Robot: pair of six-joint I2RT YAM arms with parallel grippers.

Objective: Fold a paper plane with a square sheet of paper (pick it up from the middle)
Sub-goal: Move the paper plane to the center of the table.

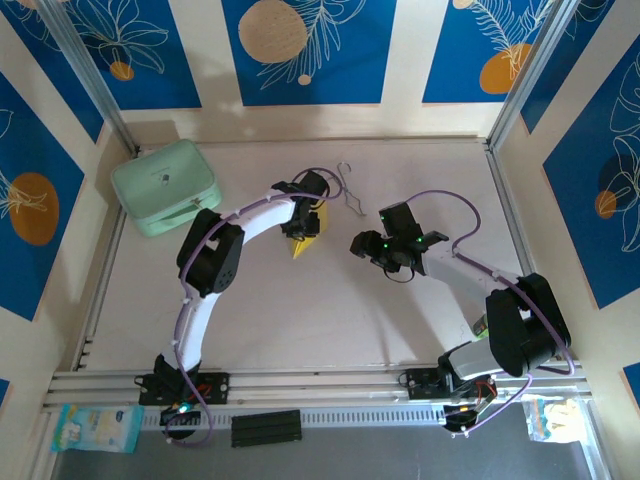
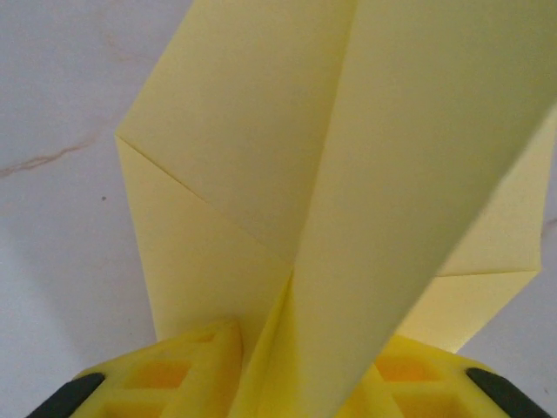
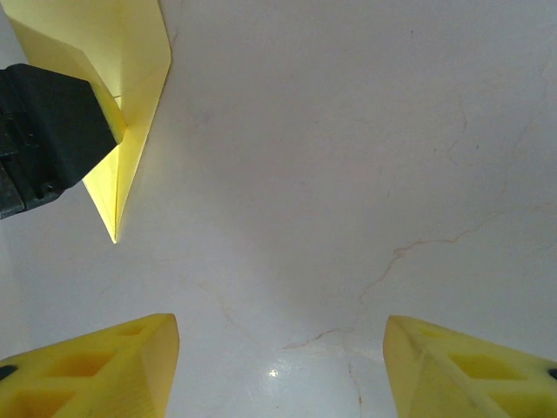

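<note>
Landmark: mint-green rounded case (image 1: 165,187) with a zip seam, lying flat on the pale veined tabletop (image 1: 300,320).
Task item: folded yellow paper wedge (image 1: 303,243) with creases and one sharp point, to the right of the case and somewhat nearer the arm bases, well apart from the case.
Task item, close view: in the left wrist view, two creased flaps of the folded yellow paper wedge (image 2: 348,174) rising in a V from a centre fold, seated between the yellow fingers (image 2: 187,370).
Task item, tip: in the right wrist view, sharp point of the wedge (image 3: 130,78) aimed along the tabletop toward the arm bases, with a shadow beneath it; contact with the surface cannot be told.
Left gripper (image 1: 307,218): right of the case, directly over the wedge; paper fold set in the gap between the jaws (image 2: 300,366); paper hides the pads, so pinching or slack cannot be told. Black body (image 3: 48,131) against the wedge's upper part in the right wrist view.
Right gripper (image 1: 365,245): farther right of the case than the wedge, near the wedge but apart from it; jaws spread wide (image 3: 278,348), bare tabletop between them, nothing held.
Other item: thin bent metal tongs (image 1: 350,190), right of the case at about its depth, just beyond the left gripper, lying untouched on the tabletop.
</note>
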